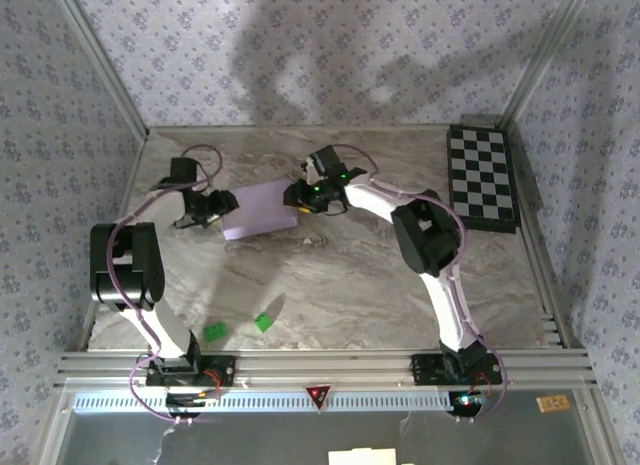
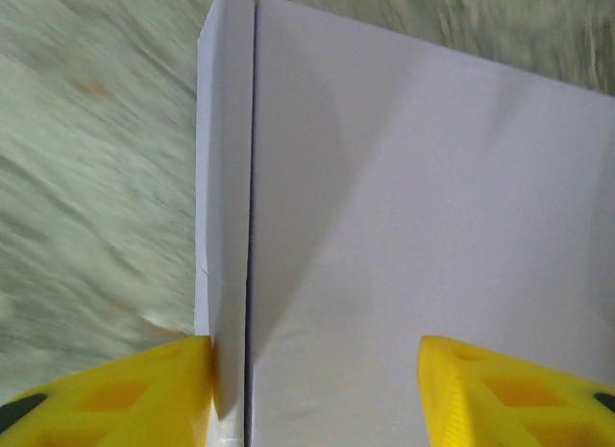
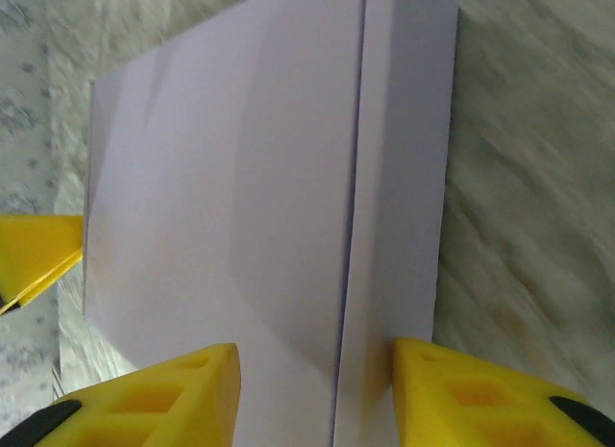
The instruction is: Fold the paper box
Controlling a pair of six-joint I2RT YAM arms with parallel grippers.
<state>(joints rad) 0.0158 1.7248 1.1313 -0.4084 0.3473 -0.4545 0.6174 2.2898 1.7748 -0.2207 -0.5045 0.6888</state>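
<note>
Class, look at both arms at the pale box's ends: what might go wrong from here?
The left tool and right tool sit at opposite ends of the paper box; uneven pushing may buckle or slide it. The narrow flap against the left tool's finger could spring open.

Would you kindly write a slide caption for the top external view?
Left gripper and right gripper at opposite ends of the pale-lilac cardboard box on a marbled table.
</note>
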